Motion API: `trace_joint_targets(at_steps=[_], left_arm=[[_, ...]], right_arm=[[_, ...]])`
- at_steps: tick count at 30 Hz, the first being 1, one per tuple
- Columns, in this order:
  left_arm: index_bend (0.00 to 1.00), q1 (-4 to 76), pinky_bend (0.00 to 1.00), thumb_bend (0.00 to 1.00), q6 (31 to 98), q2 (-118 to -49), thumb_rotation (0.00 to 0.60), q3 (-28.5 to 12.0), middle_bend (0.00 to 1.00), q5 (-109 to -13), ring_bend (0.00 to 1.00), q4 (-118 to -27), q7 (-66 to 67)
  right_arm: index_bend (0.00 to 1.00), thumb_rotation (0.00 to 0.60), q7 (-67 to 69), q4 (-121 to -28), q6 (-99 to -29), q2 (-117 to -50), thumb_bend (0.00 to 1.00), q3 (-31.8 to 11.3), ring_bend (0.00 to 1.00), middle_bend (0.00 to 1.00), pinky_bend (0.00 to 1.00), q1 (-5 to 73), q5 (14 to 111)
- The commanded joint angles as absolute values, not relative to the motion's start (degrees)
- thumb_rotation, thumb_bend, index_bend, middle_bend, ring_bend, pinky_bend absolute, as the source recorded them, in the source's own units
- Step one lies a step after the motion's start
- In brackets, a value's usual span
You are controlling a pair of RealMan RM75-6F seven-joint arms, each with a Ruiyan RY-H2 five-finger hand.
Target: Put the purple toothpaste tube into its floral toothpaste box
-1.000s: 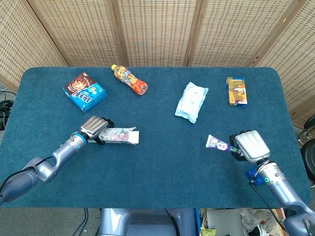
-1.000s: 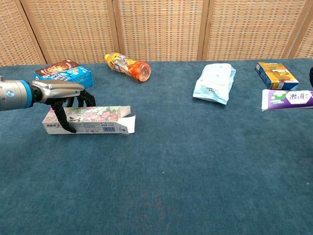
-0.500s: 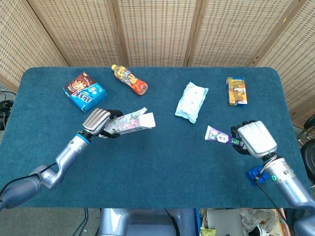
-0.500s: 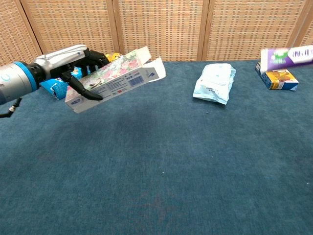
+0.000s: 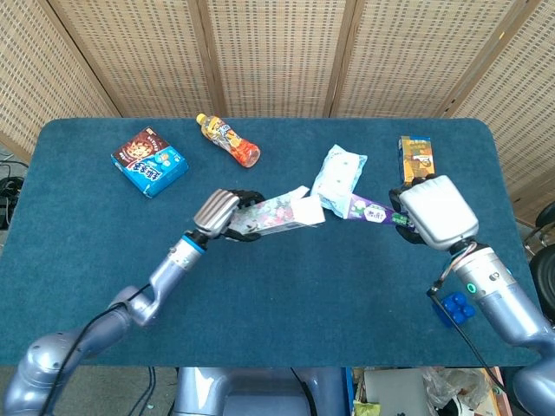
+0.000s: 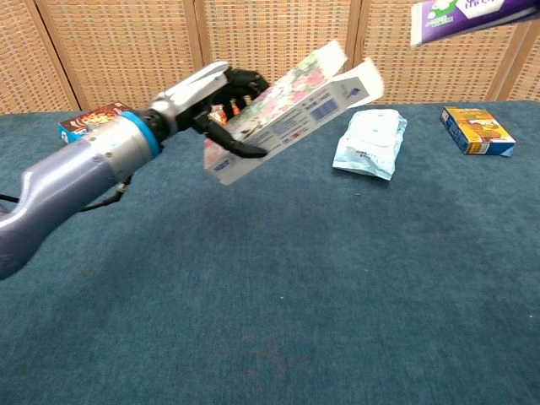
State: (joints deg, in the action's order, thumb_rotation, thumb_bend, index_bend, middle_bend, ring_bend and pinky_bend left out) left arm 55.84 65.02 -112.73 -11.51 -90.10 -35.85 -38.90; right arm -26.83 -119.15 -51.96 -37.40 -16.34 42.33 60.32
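Note:
My left hand [image 5: 224, 213] [image 6: 221, 94] grips the floral toothpaste box [image 5: 277, 213] [image 6: 291, 110] in the air over the table's middle, tilted with its open flapped end up and to the right. My right hand [image 5: 434, 212] holds the purple toothpaste tube [image 5: 368, 211] [image 6: 472, 15] by its cap end, the tail end pointing left toward the box mouth. A small gap separates tube and box. In the chest view only the tube shows at the top right; the right hand is out of that frame.
On the blue table [image 5: 277, 329] lie a white wipes pack [image 5: 336, 173] [image 6: 369, 143], an orange drink bottle [image 5: 229, 140], a blue-and-brown snack box [image 5: 149, 160] [image 6: 89, 122] and a yellow carton [image 5: 416, 159] [image 6: 477, 131]. A wicker screen stands behind.
Both hands have risen and moved toward the middle. The box travelled right and tilted higher; the tube moved left and up, closing most of the gap between them.

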Motion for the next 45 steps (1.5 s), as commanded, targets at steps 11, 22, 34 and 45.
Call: trace_joint_targets(at_steps=[11, 22, 34, 45], left_arm=[[0.59, 62.7, 0.52, 0.18, 66.5, -120.4, 0.600, -14.3, 0.55, -88.3, 0.52, -27.6, -43.8], [0.59, 63.0, 0.52, 0.18, 67.4, -123.6, 0.600, -13.3, 0.55, -87.2, 0.52, -23.7, -46.9], [0.59, 63.4, 0.52, 0.19, 70.5, -125.2, 0.600, -11.5, 0.55, -87.9, 0.52, -20.0, -45.9], [0.59, 64.4, 0.52, 0.19, 70.9, -126.6, 0.600, -10.9, 0.55, -87.6, 0.52, -19.0, -46.4]], right_arm=[[0.63, 0.600, -39.7, -124.2, -49.6, -34.1, 0.68, -16.8, 0.50, 0.64, 0.50, 50.6, 50.4], [0.64, 0.600, -50.7, -126.8, -48.9, -32.7, 0.69, -13.9, 0.50, 0.65, 0.50, 56.6, 42.1], [0.64, 0.600, -64.1, -129.6, -52.0, -36.1, 0.73, -9.2, 0.50, 0.65, 0.50, 65.8, 29.7], [0.64, 0.600, -68.9, -130.5, -53.9, -39.5, 0.73, -7.5, 0.50, 0.65, 0.50, 72.7, 23.6]])
